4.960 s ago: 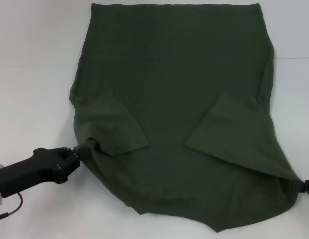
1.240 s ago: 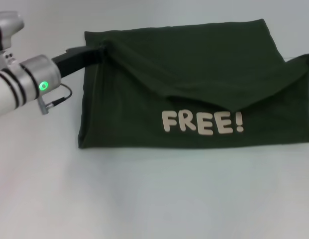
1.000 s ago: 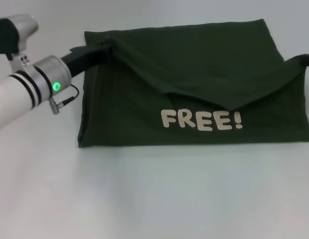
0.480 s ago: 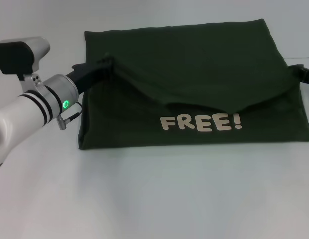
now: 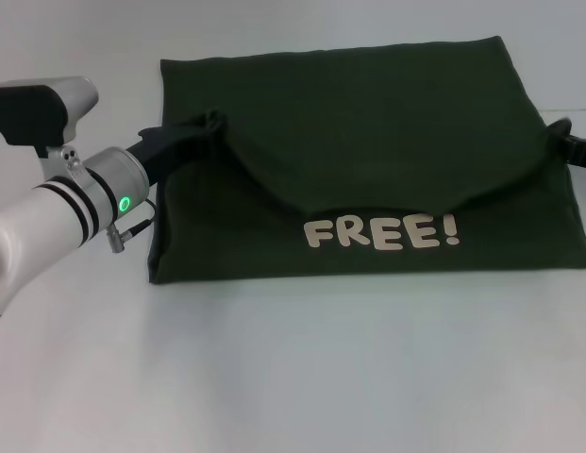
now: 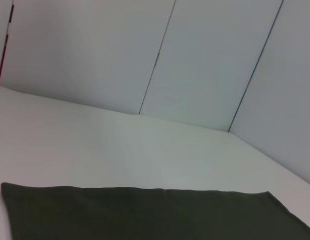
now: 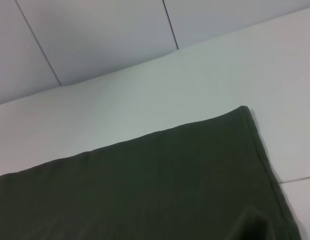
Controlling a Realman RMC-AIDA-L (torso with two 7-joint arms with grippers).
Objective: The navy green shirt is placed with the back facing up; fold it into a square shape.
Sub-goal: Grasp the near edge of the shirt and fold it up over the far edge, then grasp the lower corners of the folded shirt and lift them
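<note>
The navy green shirt [image 5: 368, 94] lies on the white table, folded into a wide rectangle, with pale "FREE!" lettering [image 5: 382, 231] near its front edge. A flap of it hangs in a shallow curve between my two grippers, its lower edge just above the lettering. My left gripper [image 5: 200, 130] is opening at a bunched corner of the flap at the shirt's left side. My right gripper [image 5: 560, 132] holds the flap's other corner at the right edge of the view. The shirt's far part shows in the left wrist view [image 6: 145, 215] and the right wrist view [image 7: 145, 190].
The white table [image 5: 293, 377] stretches in front of the shirt. My left arm [image 5: 47, 212] reaches in from the left over the table. Pale wall panels [image 6: 204, 60] stand behind the table's far edge.
The shirt went from lying spread out to folded in half with the lettering up. In the last second both grippers have drawn the flap's corners nearer, and the flap has sunk towards the lettering.
</note>
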